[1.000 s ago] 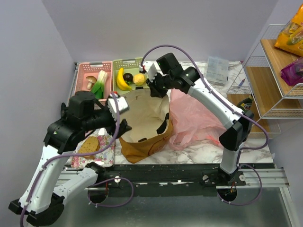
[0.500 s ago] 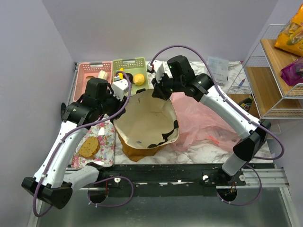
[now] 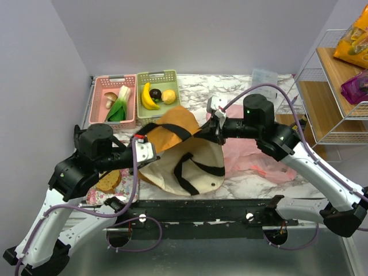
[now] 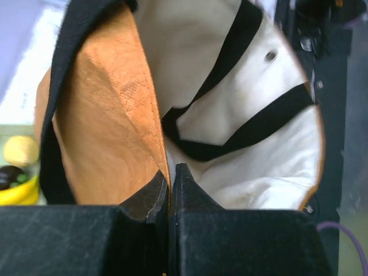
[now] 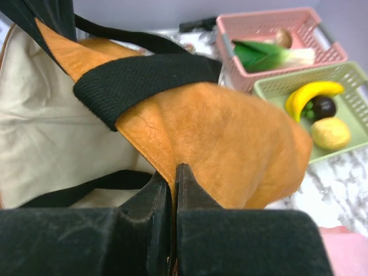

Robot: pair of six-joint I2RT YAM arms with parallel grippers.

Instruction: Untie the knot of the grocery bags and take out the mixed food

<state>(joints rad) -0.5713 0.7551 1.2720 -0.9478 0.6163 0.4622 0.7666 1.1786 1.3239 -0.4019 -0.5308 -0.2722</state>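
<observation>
2 claws pinched shut on the tote [image 3: 192, 172] rim, left gripper [image 4: 171, 175] & right gripper [image 5: 174, 172]; inside looks empty (leek [image 3: 119, 102], banana [image 3: 148, 96] etc. in baskets [image 3: 113, 79]), so approx. done.

Around the tote [image 3: 190, 172] on the desk [image 3: 253, 187]
The thin bag [image 3: 250, 158] lies against the tote's right side. Behind the tote stand two baskets side by side: the left basket [image 3: 115, 80] holds a leek [image 3: 119, 103] and a mushroom [image 3: 109, 99], the right basket [image 3: 156, 75] a banana [image 3: 148, 96], a round fruit [image 3: 157, 95] and a lemon [image 3: 168, 96]. Left of the tote, a bread slice [image 3: 109, 181] lies on a tray [image 3: 95, 197].
</observation>
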